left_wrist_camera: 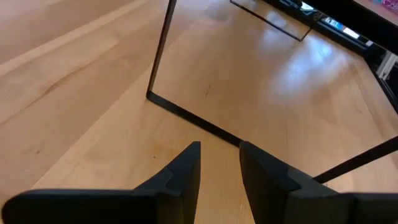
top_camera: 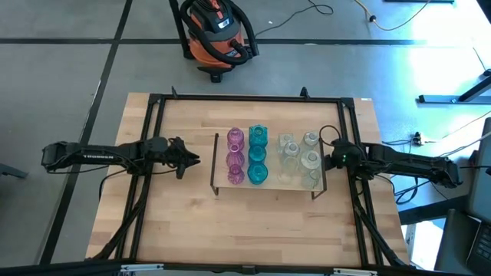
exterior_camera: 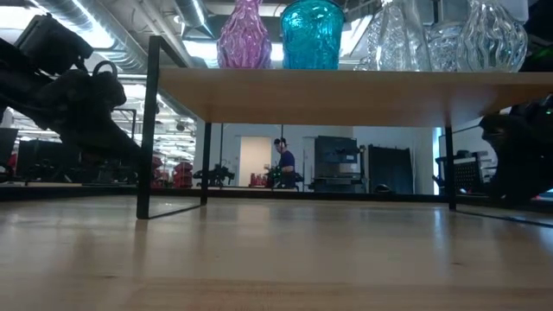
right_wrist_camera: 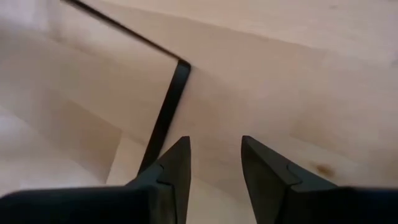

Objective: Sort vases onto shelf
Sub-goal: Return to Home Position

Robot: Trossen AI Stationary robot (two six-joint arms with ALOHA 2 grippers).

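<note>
The shelf (top_camera: pixel 270 182), a low light-wood platform on thin dark end brackets, stands mid-table. On it, vases stand on their bases in rows: pink ones (top_camera: pixel 235 156), teal-blue ones (top_camera: pixel 257 156) and clear ones (top_camera: pixel 299 159). From table height I see the shelf's underside (exterior_camera: pixel 346 91) with pink (exterior_camera: pixel 244 34), teal (exterior_camera: pixel 312 34) and clear (exterior_camera: pixel 432 34) vases on top. My left gripper (top_camera: pixel 196 159) (left_wrist_camera: pixel 220 149) hovers open just left of the shelf's left bracket (left_wrist_camera: pixel 163 56). My right gripper (top_camera: pixel 328 159) (right_wrist_camera: pixel 214 143) is open at the right bracket (right_wrist_camera: pixel 165 118). Neither holds anything.
The black-framed wooden tabletop (top_camera: pixel 184 222) has bare wood near and far of the shelf. An orange and black shop vacuum (top_camera: pixel 217 34) stands on the floor beyond the far edge. A person (exterior_camera: pixel 283 160) shows far off in the room behind.
</note>
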